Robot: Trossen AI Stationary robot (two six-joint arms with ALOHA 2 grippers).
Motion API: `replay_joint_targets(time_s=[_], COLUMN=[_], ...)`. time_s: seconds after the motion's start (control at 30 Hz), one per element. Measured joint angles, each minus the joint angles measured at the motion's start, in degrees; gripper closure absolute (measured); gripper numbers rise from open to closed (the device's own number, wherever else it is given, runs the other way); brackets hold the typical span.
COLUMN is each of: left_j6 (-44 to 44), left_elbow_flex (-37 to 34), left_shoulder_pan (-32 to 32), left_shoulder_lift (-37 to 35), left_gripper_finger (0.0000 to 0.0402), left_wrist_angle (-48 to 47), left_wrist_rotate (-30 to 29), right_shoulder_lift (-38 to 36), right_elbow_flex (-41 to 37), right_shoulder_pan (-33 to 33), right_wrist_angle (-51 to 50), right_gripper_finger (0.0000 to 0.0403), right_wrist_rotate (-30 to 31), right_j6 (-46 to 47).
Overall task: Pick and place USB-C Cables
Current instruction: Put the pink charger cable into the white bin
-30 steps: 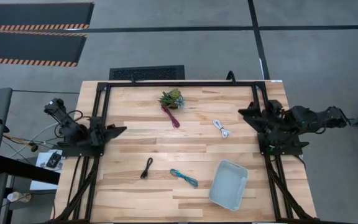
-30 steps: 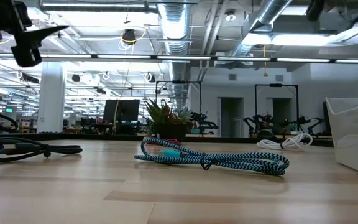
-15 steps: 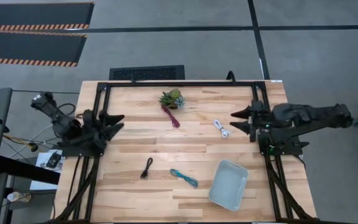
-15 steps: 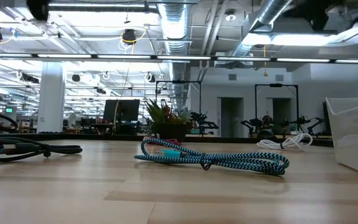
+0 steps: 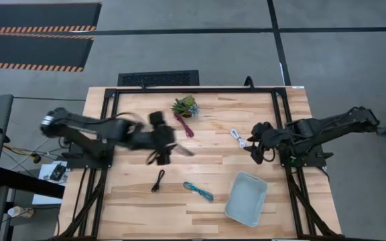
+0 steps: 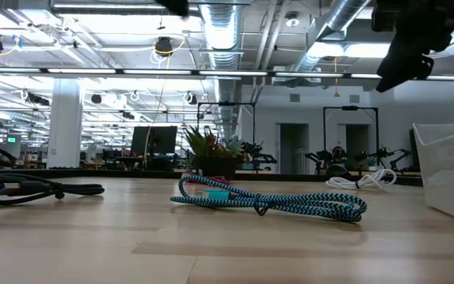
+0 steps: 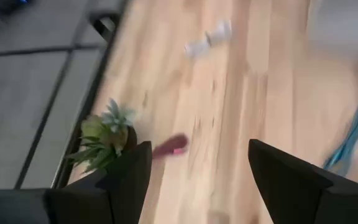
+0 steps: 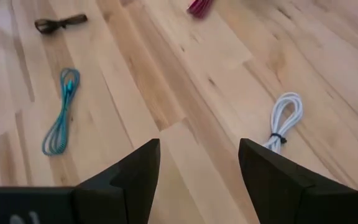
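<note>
Wooden counter: left gripper parted above centre; right gripper parted beside white cable. Only high view shows tray whole.

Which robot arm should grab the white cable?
Probably the right one. The right gripper hangs open just beside the white cable, which lies ahead of its fingers. The left gripper is across the table, nearer the maroon-red cable.

My wooden table holds a small green potted plant near its far edge and a pale blue tray at the near right.
</note>
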Motion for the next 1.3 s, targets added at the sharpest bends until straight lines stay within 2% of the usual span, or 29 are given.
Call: replay_joint_targets(time_s=[0.23,0.37,0.5,0.67,0.97,1.3], left_j6=[21.0,33.4,40.3,45.8,52.5,57.5], left_elbow_flex=[0.5,0.5,0.5,0.5,0.5,0.5], left_shoulder_pan=[16.1,22.7,27.5,30.0,29.9,30.2], left_shoulder_lift=[8.4,11.5,15.4,20.8,30.2,35.6], left_gripper_finger=[0.0145,0.0145,0.0145,0.0145,0.0145,0.0145], left_wrist_angle=[4.3,5.0,4.7,6.1,8.0,10.6], left_wrist_rotate=[17.0,23.5,29.3,30.1,30.8,30.3], right_shoulder_lift=[3.2,3.4,3.4,3.4,3.4,3.4], right_elbow_flex=[0.0,0.0,0.0,0.0,0.0,0.0], right_shoulder_pan=[0.3,0.9,0.9,0.9,0.9,0.9], right_wrist_angle=[-0.2,-0.2,0.1,0.0,0.0,0.0], right_gripper_finger=[0.0159,0.0159,0.0159,0.0159,0.0159,0.0159], right_wrist_rotate=[0.1,0.0,0.1,0.2,0.3,0.4], right_j6=[1.1,1.0,1.3,1.3,1.4,1.4])
